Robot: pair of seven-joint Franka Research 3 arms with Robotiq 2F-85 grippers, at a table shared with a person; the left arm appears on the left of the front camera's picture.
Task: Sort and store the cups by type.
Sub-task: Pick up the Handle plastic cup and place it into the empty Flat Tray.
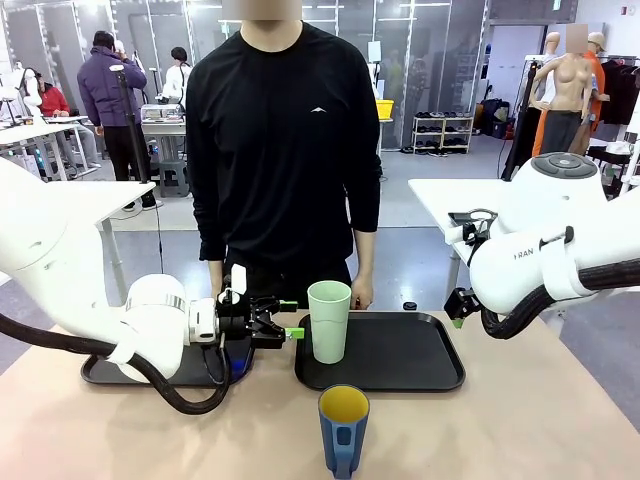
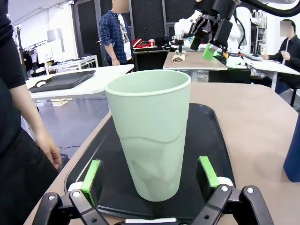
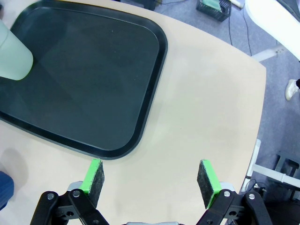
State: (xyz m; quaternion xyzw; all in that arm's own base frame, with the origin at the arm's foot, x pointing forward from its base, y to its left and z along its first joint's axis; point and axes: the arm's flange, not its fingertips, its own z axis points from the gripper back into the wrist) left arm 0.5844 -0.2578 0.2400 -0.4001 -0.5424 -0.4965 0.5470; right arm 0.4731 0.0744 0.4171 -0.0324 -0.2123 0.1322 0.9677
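The only print that is reading clearly is "FRAN" on the right arm (image 1: 530, 255). The black shirt of the person (image 1: 285, 150) is showing a small white chest mark, too small to read.

The tumbler (image 1: 329, 321) is standing upright on the left end of the black tray (image 1: 400, 375), with its long axis vertical and its mouth pointing up. The left hand (image 1: 291, 319) is lying level just beside it and pointing at its side. In the left wrist view its fingers (image 2: 91, 176) are standing wide apart, one on each side of the tumbler's lower half. A gap is showing at each green pad, so the hand is gripping nothing.

The mug (image 1: 343, 428) is sitting upright on the bare tabletop (image 1: 540, 420), in front of the tray and near the robot's edge. Its yellow mouth is facing up and its handle is turning toward the robot.

The right hand (image 3: 151, 180) is spread fully open and holding nothing. It is hovering over bare tabletop just beside the tray's rounded corner, well apart from the tumbler.
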